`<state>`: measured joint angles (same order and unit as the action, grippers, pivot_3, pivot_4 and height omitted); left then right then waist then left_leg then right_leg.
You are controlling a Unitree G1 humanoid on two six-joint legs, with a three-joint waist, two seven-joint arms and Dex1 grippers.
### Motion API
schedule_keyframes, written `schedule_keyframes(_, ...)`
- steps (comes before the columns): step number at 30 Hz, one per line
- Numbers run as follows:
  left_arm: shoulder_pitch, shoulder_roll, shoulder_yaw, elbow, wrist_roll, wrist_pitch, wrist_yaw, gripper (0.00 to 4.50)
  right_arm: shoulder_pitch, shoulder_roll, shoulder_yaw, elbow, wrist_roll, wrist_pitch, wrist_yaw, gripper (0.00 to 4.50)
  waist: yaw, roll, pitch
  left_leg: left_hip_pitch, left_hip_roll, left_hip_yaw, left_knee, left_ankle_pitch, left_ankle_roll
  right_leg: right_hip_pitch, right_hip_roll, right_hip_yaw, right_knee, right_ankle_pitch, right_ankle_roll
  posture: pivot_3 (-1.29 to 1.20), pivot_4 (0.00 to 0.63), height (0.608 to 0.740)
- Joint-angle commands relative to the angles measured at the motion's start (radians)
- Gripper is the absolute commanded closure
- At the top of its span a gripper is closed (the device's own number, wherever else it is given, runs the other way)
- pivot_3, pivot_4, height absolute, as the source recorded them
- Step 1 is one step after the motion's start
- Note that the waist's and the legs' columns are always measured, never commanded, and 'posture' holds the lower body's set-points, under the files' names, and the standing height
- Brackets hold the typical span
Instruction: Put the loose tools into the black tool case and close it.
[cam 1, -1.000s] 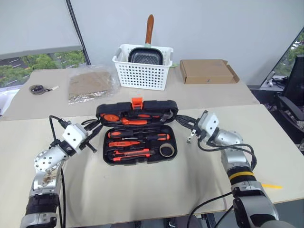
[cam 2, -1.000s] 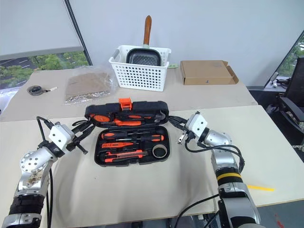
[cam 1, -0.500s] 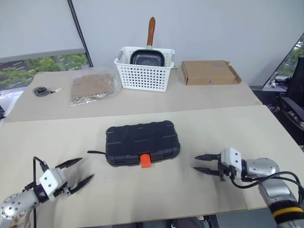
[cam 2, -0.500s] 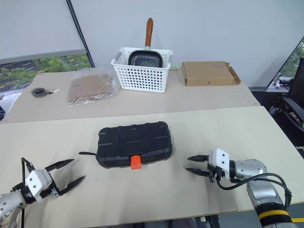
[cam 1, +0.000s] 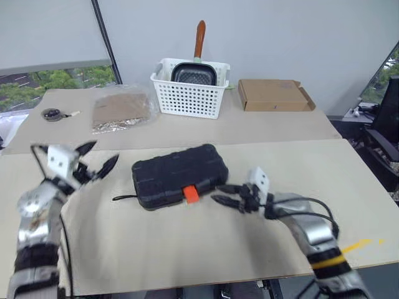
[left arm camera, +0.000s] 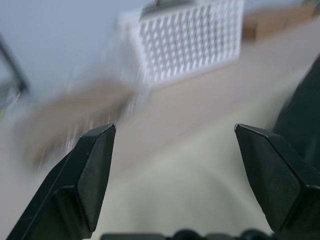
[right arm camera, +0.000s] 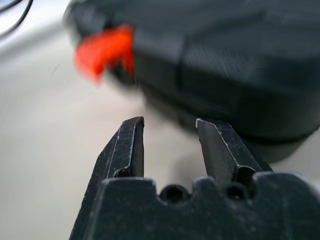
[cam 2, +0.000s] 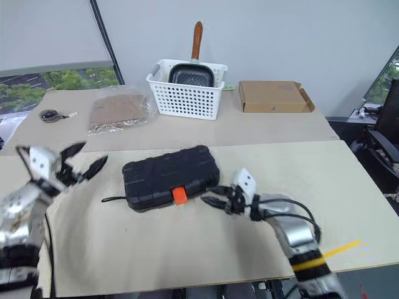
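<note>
Pale counter (cam 1: 187, 249), black tool case (cam 1: 177, 174) shut at its middle, orange latch (cam 1: 190, 194) facing forward, white basket (cam 1: 189, 88) behind held a pan (cam 1: 193, 73), left gripper (cam 1: 93, 161) fingers spread wide beside the case, right gripper (cam 1: 223, 194) fingers slightly apart, empty, near the latch.

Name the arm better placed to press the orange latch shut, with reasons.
Right. The right gripper sits low beside the black tool case, fingers aimed at its orange latch. The left gripper hangs open, raised off the case's far end.

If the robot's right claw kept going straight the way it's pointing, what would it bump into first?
Most likely the black tool case. The right claw points at its front edge, just beside the orange latch, with a small gap of table between. Depth is hard to judge.
</note>
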<state>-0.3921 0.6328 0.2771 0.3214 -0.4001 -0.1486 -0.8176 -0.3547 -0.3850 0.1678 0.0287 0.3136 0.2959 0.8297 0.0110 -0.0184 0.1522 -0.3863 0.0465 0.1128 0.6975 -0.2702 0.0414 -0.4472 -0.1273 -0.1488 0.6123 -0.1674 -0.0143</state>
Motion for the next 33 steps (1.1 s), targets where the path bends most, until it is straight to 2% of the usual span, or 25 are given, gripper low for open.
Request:
schedule_keyframes(1, -0.080, -0.043, -0.050, -0.072, -0.016, 0.055, 0.004, 0.44, -0.091, 0.060, -0.059, 0.096, -0.057, -0.069, -0.135, 2.49, -0.004, 0.000, 0.000, 0.000, 0.000, 0.001, -0.002, 0.001, -0.002, 0.000, 0.000, 0.000, -0.001, 0.000, 0.000, 0.00, 0.150, 0.700)
schedule_keyframes(2, -0.104, -0.065, -0.069, -0.089, -0.021, 0.078, 0.003, 0.44, -0.114, 0.080, -0.064, 0.126, -0.071, -0.083, -0.166, 2.49, -0.007, 0.000, 0.000, 0.000, 0.000, 0.001, -0.003, 0.003, -0.006, 0.000, 0.000, 0.000, -0.001, 0.000, 0.000, 0.00, 0.150, 0.700)
schedule_keyframes(8, -0.152, -0.164, -0.201, -0.169, -0.004, 0.172, -0.035, 0.44, -0.170, 0.124, -0.092, 0.201, -0.111, -0.149, -0.241, 2.49, -0.020, 0.000, 0.000, -0.003, 0.000, 0.003, -0.003, 0.003, -0.008, -0.001, 0.004, 0.000, -0.001, 0.004, -0.007, 0.00, 0.150, 0.700)
schedule_keyframes(10, -0.151, -0.179, -0.238, -0.181, 0.012, 0.199, -0.043, 0.44, -0.158, 0.108, -0.095, 0.166, -0.106, -0.138, -0.226, 2.49, -0.023, 0.000, 0.000, -0.003, -0.001, 0.003, -0.003, 0.003, -0.007, -0.001, 0.004, 0.000, -0.001, 0.000, -0.001, 0.00, 0.150, 0.700)
schedule_keyframes(14, -0.130, -0.178, -0.325, -0.182, 0.085, 0.241, -0.053, 0.44, -0.098, 0.037, -0.079, -0.024, -0.034, 0.002, -0.136, 2.49, -0.023, 0.000, 0.000, -0.003, 0.000, 0.002, -0.003, 0.002, -0.007, -0.001, 0.004, 0.001, -0.001, 0.000, 0.000, 0.00, 0.150, 0.700)
schedule_keyframes(17, -0.117, -0.176, -0.373, -0.146, 0.161, 0.277, -0.018, 0.37, -0.052, -0.008, -0.056, -0.200, 0.023, 0.159, -0.114, 1.75, -0.022, 0.000, 0.000, -0.002, 0.000, 0.001, -0.003, -0.001, -0.002, -0.001, 0.003, 0.001, -0.002, -0.001, 0.000, 0.00, 0.150, 0.700)
schedule_keyframes(20, -0.096, -0.159, -0.434, -0.140, 0.232, 0.275, -0.034, 0.37, -0.034, -0.031, -0.024, -0.317, 0.038, 0.280, -0.125, 0.76, -0.022, 0.001, -0.001, -0.001, 0.001, 0.000, -0.003, -0.002, 0.001, -0.001, 0.004, 0.001, -0.002, -0.001, 0.000, 0.00, 0.150, 0.700)
schedule_keyframes(25, -0.104, -0.193, -0.433, -0.115, 0.266, 0.333, 0.043, 0.37, -0.047, -0.014, 0.016, -0.379, 0.039, 0.397, -0.172, 0.76, -0.017, 0.004, -0.003, 0.007, 0.002, -0.001, -0.002, -0.003, -0.001, 0.006, 0.003, 0.001, -0.001, -0.002, 0.000, 0.00, 0.150, 0.700)
schedule_keyframes(28, -0.104, -0.211, -0.419, -0.105, 0.270, 0.350, 0.076, 0.37, -0.065, 0.023, 0.021, -0.368, 0.037, 0.433, -0.210, 1.43, -0.011, 0.005, -0.003, 0.009, 0.002, -0.001, -0.002, -0.004, -0.003, 0.007, 0.003, 0.001, -0.001, -0.002, 0.000, 0.00, 0.150, 0.700)
schedule_keyframes(33, -0.094, -0.239, -0.386, -0.105, 0.247, 0.392, 0.117, 0.37, -0.091, 0.074, 0.052, -0.312, -0.001, 0.451, -0.261, 3.18, -0.007, 0.007, -0.004, 0.009, 0.002, -0.001, -0.002, -0.001, 0.000, 0.007, 0.003, 0.001, -0.001, -0.002, 0.000, 0.00, 0.150, 0.700)
